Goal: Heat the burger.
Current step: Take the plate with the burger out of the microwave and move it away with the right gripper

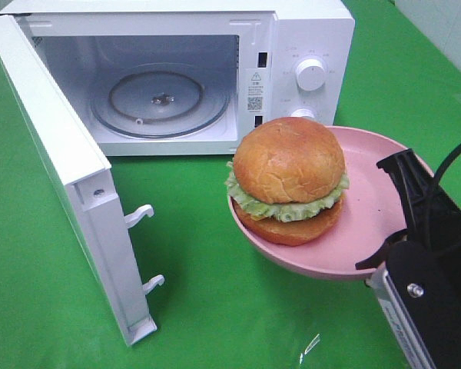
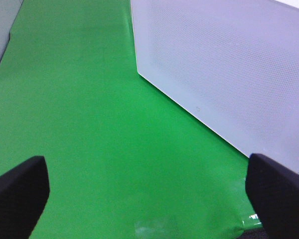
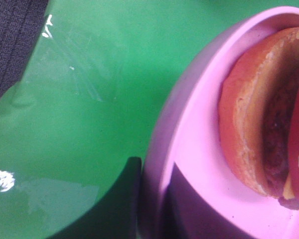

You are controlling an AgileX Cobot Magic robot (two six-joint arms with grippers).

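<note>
The burger [image 1: 289,181], a golden bun over green lettuce and a brown patty, lies on a pink plate [image 1: 369,223]. My right gripper [image 1: 396,215] is shut on the plate's right rim and holds it above the green cloth, in front of the microwave's control side. In the right wrist view the plate's rim [image 3: 189,149] sits between the fingers, with the burger [image 3: 259,129] just beyond. The left gripper [image 2: 148,199] is open and holds nothing. It hangs over the cloth beside the microwave door's outer face [image 2: 229,74].
The white microwave [image 1: 307,46] stands at the back with its door [image 1: 61,169] swung wide to the left. Inside it, the glass turntable [image 1: 161,100] has nothing on it. Green cloth [image 1: 215,307] covers the table.
</note>
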